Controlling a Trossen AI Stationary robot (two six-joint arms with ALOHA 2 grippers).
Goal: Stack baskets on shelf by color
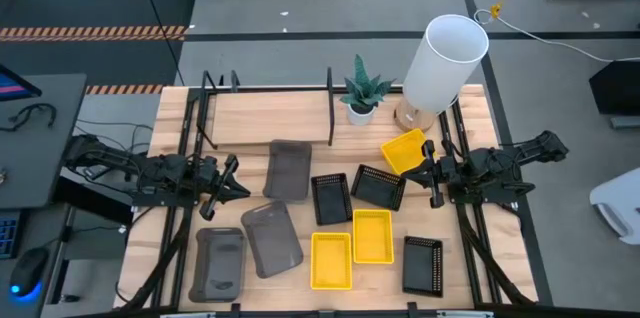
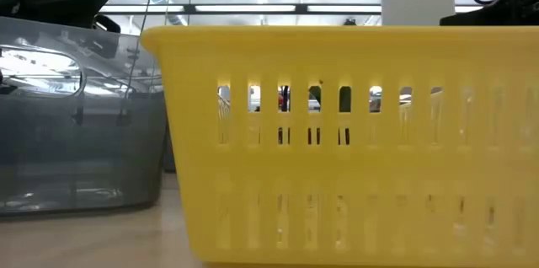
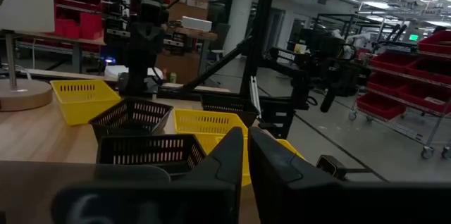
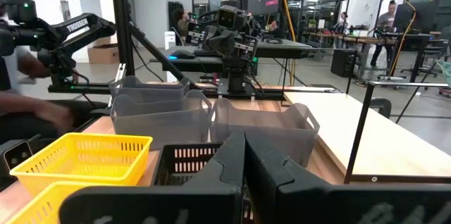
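Note:
Several baskets lie on the tabletop between my arms. In the high view there are three grey ones [image 1: 289, 169] [image 1: 272, 238] [image 1: 220, 263], three black perforated ones [image 1: 331, 198] [image 1: 379, 186] [image 1: 422, 263] and three yellow ones [image 1: 404, 150] [image 1: 372, 235] [image 1: 331, 260]. The shelf [image 1: 270, 118] is a light board with black upright bars along the far side. My left gripper [image 1: 238, 180] [image 3: 246, 146] hovers shut left of the grey baskets. My right gripper [image 1: 428, 170] [image 4: 244, 146] hovers shut beside the tilted yellow basket.
A small plant in a white pot [image 1: 361, 106] and a tall white lamp shade [image 1: 446, 58] stand at the far right of the shelf. In the low view a yellow basket [image 2: 354, 142] fills the front, with a grey one [image 2: 76, 116] to its left. People show in the room beyond.

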